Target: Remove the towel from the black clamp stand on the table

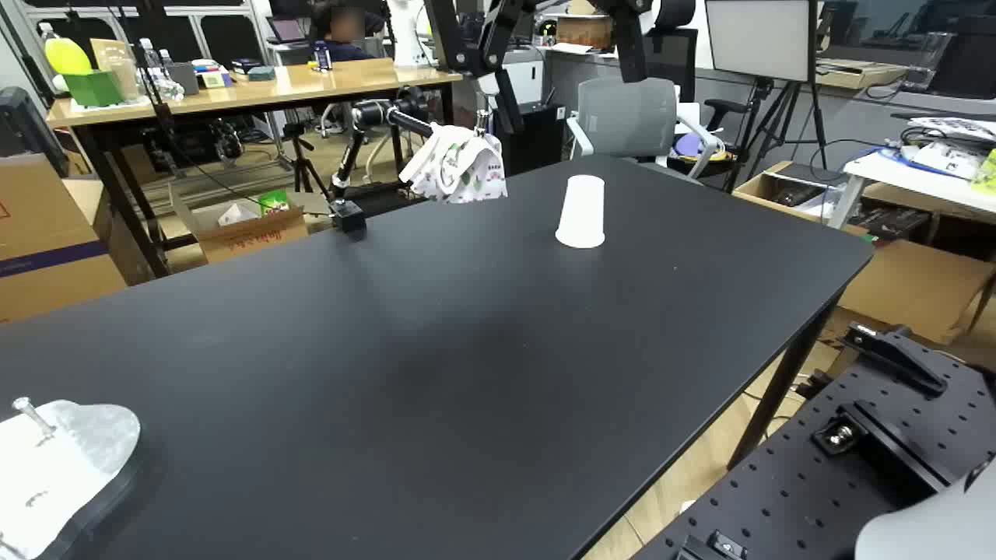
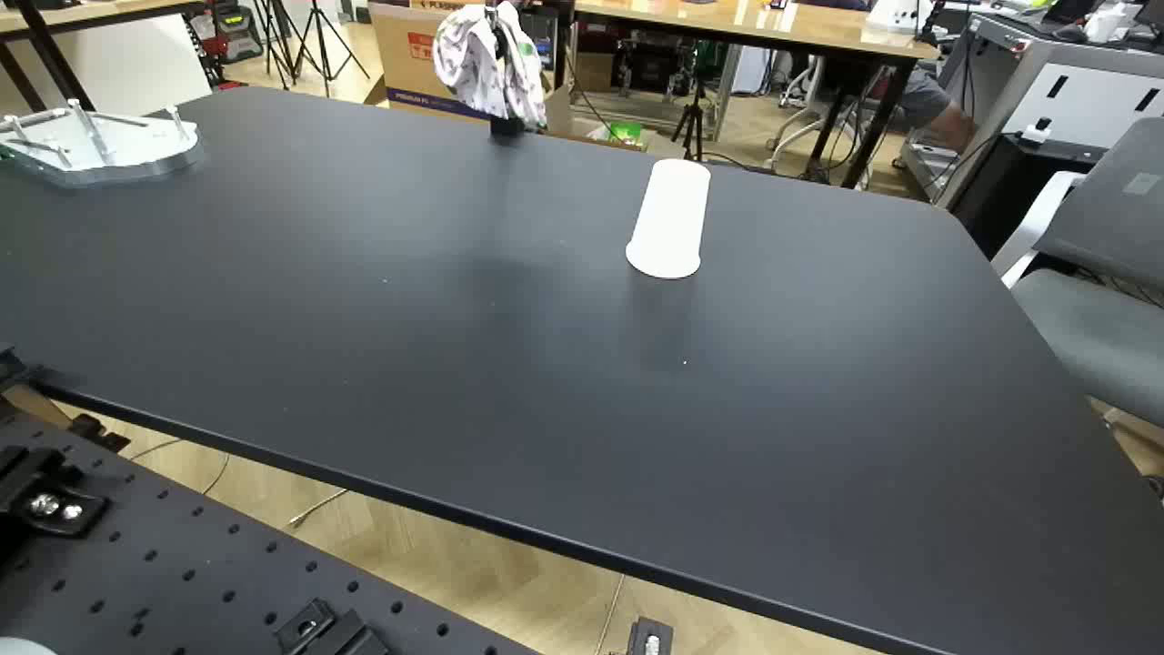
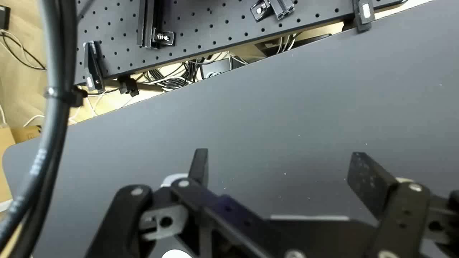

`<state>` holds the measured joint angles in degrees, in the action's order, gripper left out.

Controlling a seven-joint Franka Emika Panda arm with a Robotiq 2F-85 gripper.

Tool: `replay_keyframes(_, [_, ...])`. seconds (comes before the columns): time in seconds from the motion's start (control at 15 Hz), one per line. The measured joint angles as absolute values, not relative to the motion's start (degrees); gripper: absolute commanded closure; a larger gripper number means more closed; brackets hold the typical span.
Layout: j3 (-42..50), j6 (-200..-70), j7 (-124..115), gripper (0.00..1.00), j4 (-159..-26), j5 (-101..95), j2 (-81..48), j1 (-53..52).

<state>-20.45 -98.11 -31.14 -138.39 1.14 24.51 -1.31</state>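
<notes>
The white patterned towel [image 1: 459, 165] hangs bunched over the end of the black clamp stand [image 1: 348, 216], which is fixed at the table's edge. The towel [image 2: 491, 68] and the stand's base [image 2: 506, 125] also show in an exterior view, where the towel hides most of the stand. My gripper [image 1: 572, 93] is open and empty, high above the table, to the right of the towel in that picture. In the wrist view the gripper's fingers [image 3: 279, 157] are wide apart with only bare table between them. The towel and stand are out of the wrist view.
A white cup stands upside down on the black table in both exterior views [image 1: 582, 211] [image 2: 670, 218]. A pale board with upright pegs [image 1: 101, 439] [image 2: 100, 141] lies at another part of the table. A grey chair [image 1: 626, 117] stands beyond the table's edge.
</notes>
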Motion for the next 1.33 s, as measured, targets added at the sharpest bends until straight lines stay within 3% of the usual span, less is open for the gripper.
replay_keyframes(0.93, [-20.2, -98.8, -32.2, 0.00, -138.4, 0.4, 24.5, -1.3])
replay_keyframes(1.33, [-16.6, -109.9, -41.3, 0.00, -139.1, -8.9, 22.9, 2.9])
